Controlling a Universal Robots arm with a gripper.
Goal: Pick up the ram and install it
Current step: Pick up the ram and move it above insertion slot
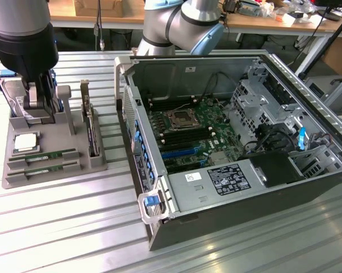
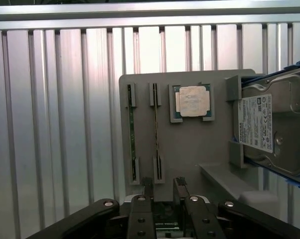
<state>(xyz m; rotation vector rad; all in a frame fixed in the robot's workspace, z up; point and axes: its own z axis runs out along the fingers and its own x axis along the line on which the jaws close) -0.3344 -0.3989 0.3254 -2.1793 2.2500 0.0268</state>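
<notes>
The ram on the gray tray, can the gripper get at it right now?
Probably yes: the ram lies uncovered in its slot on the tray, and the open gripper hangs above that tray with nothing between them.

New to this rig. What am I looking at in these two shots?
It's a robot arm with a gripper. One picture comes from a camera off the arm, the other from a camera on its wrist looking down past the jaws. On the metal table sit an open computer case and a grey tray holding two ram sticks, a processor, a hard drive and an upright card. The jaws are open above the tray, holding nothing.
</notes>
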